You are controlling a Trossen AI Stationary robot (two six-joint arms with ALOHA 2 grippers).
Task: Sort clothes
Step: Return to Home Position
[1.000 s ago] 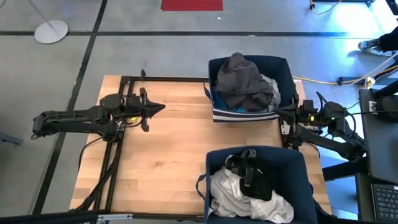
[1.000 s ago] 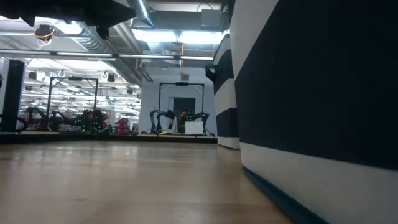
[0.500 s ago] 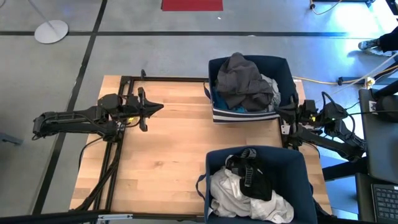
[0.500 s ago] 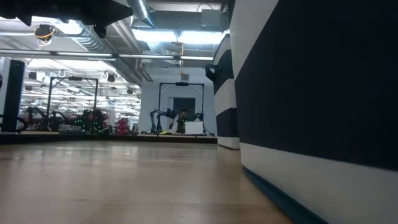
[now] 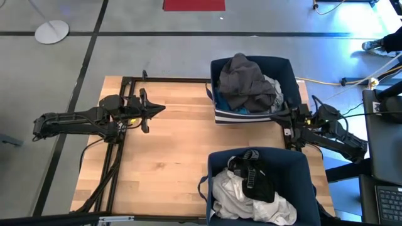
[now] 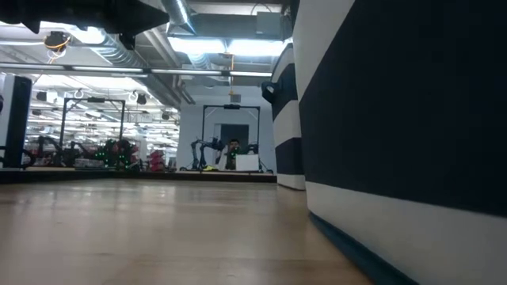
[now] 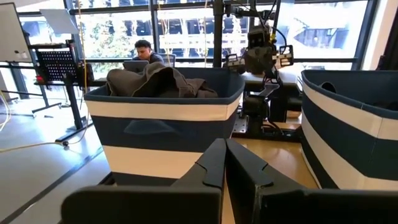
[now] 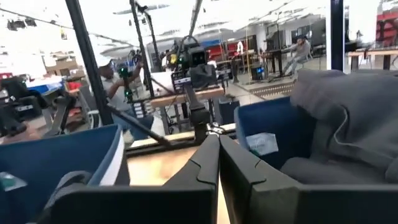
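Bare wood of the table (image 5: pixel 169 163) lies open across the middle and lower left of the high view. A black frame (image 5: pixel 169 80) and cables (image 5: pixel 100 182) line its upper and left edges, where the left gripper (image 5: pixel 161 110) juts in. At right, the upper bin (image 5: pixel 289 69), heaped with a dark grey garment (image 5: pixel 245 78), and the lower bin (image 5: pixel 304 164) leave a narrow strip between them (the right gripper (image 5: pixel 279 115), fingers pressed together, is at its right end).

Dark grey clothes (image 7: pixel 158 81) atop striped bin (image 7: pixel 165 134)
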